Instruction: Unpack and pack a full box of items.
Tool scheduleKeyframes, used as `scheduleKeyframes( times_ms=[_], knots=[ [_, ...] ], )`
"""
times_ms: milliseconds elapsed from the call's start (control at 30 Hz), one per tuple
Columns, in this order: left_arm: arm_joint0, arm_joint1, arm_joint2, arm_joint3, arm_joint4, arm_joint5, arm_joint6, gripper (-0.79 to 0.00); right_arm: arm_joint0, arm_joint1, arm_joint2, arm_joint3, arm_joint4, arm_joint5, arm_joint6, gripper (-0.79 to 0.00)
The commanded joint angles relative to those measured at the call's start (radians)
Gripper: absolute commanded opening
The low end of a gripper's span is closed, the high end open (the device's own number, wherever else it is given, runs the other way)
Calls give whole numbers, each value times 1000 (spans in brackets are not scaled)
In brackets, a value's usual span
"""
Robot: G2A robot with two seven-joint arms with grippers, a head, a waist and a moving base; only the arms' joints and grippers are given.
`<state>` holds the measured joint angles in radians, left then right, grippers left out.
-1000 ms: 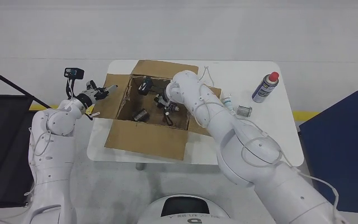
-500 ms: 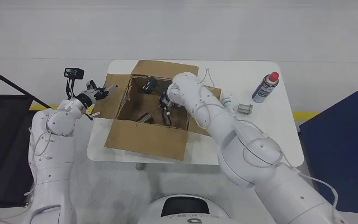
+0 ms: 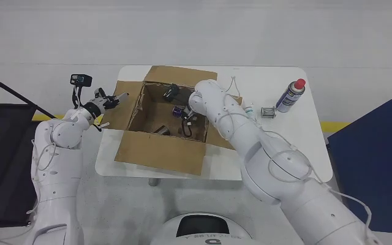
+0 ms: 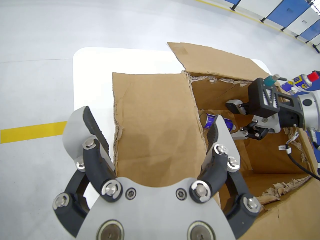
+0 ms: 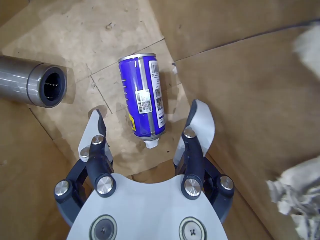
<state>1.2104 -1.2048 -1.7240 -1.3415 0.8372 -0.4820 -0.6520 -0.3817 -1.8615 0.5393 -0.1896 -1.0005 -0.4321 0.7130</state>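
**Q:** Where is the right gripper, and how are its jaws set?

**A:** The right gripper [image 5: 148, 113] is lowered inside the cardboard box [image 3: 160, 156], above the floor of the box. Its jaws are spread apart. The nozzle end of a blue spray can [image 5: 143, 96] is seen between them, but it is not clamped.

**Q:** How is that can placed?

**A:** It is laid on its side on the box floor. A steel linear bearing [image 5: 32, 84] is also laid on its side near it in the box, and the cardboard is torn and crumpled along the box's edge.

**Q:** And the left gripper?

**A:** The left gripper [image 4: 151, 116] is held outside the box, just off the outer edge of a folded-out side flap. Its jaws are opened wide.

**Q:** What is found outside the box?

**A:** A red-capped spray can [image 3: 290, 95] is stood upright on the white table [image 3: 288, 153], well apart from the box on the side opposite the left gripper. A small metal part [image 3: 267, 112] is set between that can and the box.
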Motion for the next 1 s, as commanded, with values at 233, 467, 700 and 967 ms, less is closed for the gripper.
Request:
scheduleKeyframes(
  times_ms=[233, 467, 700, 967],
  knots=[
    [0, 0, 0, 0, 0, 0, 0, 0, -14, -6, -4, 2, -15, 18, 34, -406],
    [0, 0, 0, 0, 0, 0, 0, 0, -24, -18, -15, -2, -37, 21, 64, -403],
    [0, 0, 0, 0, 0, 0, 0, 0, -19, -26, -11, 13, -38, 57, 62, -416],
    [0, 0, 0, 0, 0, 0, 0, 0, -23, -32, -7, 24, -38, 88, 70, -462]
  ],
)
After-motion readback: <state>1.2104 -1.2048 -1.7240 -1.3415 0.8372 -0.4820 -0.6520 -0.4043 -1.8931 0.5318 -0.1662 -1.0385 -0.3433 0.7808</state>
